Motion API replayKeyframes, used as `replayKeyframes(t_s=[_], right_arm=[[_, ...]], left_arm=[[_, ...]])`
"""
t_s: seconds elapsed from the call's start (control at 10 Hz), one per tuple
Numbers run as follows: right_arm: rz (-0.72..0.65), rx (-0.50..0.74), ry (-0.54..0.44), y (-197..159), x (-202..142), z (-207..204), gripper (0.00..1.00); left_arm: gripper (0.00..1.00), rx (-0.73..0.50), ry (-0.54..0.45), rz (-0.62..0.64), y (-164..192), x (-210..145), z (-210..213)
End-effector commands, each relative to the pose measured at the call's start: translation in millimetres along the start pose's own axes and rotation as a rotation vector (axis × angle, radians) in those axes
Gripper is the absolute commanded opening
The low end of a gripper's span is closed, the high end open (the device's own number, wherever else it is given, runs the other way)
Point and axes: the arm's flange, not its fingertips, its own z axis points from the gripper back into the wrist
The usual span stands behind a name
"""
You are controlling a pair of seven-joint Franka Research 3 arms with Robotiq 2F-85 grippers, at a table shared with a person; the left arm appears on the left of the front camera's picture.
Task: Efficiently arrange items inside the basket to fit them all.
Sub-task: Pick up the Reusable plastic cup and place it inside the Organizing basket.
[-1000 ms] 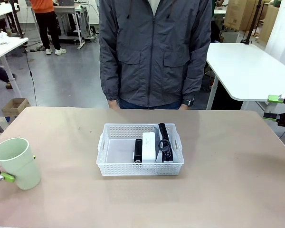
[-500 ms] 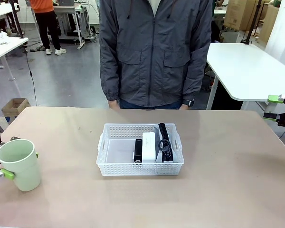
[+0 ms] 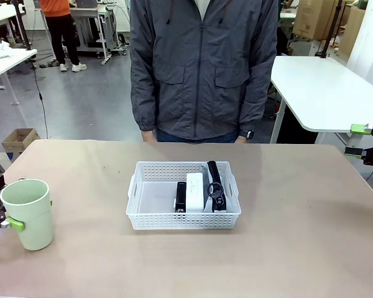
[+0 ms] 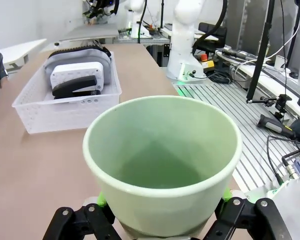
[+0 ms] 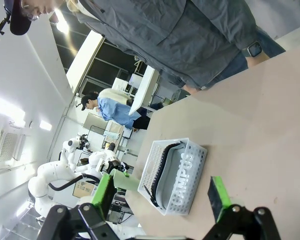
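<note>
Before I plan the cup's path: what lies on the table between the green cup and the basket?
Nothing: in the front view the stretch of table between the pale green cup and the white basket is bare.

Open right claw, basket w/ pouch beyond

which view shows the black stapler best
The left wrist view: the black stapler lies side-on in the white basket, clear against the white box. The front view gives it end-on, a narrow dark strip. In the right wrist view the grey pouch hides it.
</note>
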Motion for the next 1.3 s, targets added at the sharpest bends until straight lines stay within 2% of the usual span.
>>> replayKeyframes(t_s=[0.0,0.1,0.2,0.3,0.4,0.5,0.6,0.7,0.8,0.9,1.0,1.1,1.2], right_arm=[[-0.007,0.009,0.001,2.8,0.8,0.3,1.00],[-0.007,0.009,0.001,2.8,0.8,0.3,1.00],[-0.007,0.009,0.001,2.8,0.8,0.3,1.00],[-0.007,0.009,0.001,2.8,0.8,0.3,1.00],[-0.007,0.009,0.001,2.8,0.8,0.3,1.00],[-0.007,0.009,0.001,2.8,0.8,0.3,1.00],[-0.007,0.009,0.001,2.8,0.8,0.3,1.00],[-0.007,0.009,0.001,2.8,0.8,0.3,1.00],[-0.007,0.009,0.001,2.8,0.8,0.3,1.00],[-0.007,0.009,0.001,2.8,0.8,0.3,1.00],[-0.007,0.009,0.001,2.8,0.8,0.3,1.00],[-0.007,0.009,0.001,2.8,0.8,0.3,1.00],[-0.007,0.009,0.001,2.8,0.8,0.3,1.00]], left_arm=[[0.41,-0.004,-0.040,-0.086,-23.2,-81.9,-1.8],[0.00,-0.003,-0.046,-0.085,-24.1,-80.7,-0.6],[0.00,0.012,-0.054,-0.097,-27.5,-76.0,2.8],[0.00,0.101,-0.030,-0.167,-38.1,-59.1,17.2],[0.30,0.167,-0.022,-0.211,-54.5,-31.0,33.1],[0.30,0.228,0.004,-0.223,-69.9,4.5,48.2],[0.00,0.238,-0.006,-0.173,-77.2,29.1,58.8],[0.30,0.202,0.031,-0.090,-77.0,44.9,67.6],[0.00,0.237,0.095,-0.041,-77.0,53.6,75.0],[0.00,0.291,0.115,-0.082,-89.8,57.3,78.3],[0.00,0.309,0.063,-0.142,-101.4,56.0,81.4],[0.30,0.330,0.021,-0.176,-106.1,53.8,85.1],[0.81,0.280,0.091,-0.087,-92.0,51.0,88.6]])
